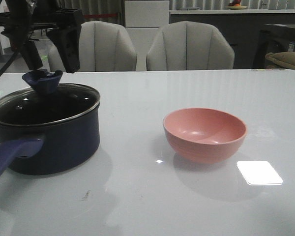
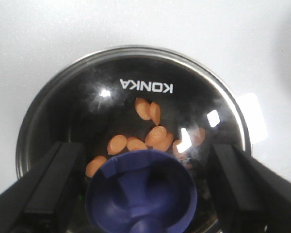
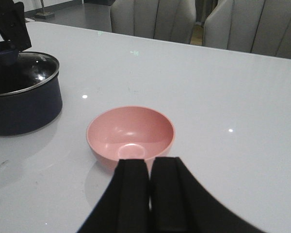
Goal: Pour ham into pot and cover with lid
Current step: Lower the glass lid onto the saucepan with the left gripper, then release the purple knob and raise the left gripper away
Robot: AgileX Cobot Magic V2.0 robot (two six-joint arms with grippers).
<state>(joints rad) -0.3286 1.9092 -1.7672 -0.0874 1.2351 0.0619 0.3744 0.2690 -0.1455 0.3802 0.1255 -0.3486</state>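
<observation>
- lid (image 2: 136,121) seated on pot (image 1: 54,140), ham (image 2: 145,133) visible under the glass
- left fingers (image 2: 140,194) spread wide, either side of the lid's knob (image 2: 141,191), not touching
- right fingers (image 3: 149,194) pressed together, empty, pink bowl (image 3: 130,134) just beyond them on the counter (image 1: 187,206)

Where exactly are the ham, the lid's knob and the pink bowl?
ham (image 2: 157,136): left wrist view, on one slice under the glass.
lid knob (image 1: 43,81): front view, its blue flared top.
pink bowl (image 1: 205,142): front view, its outer wall.
</observation>
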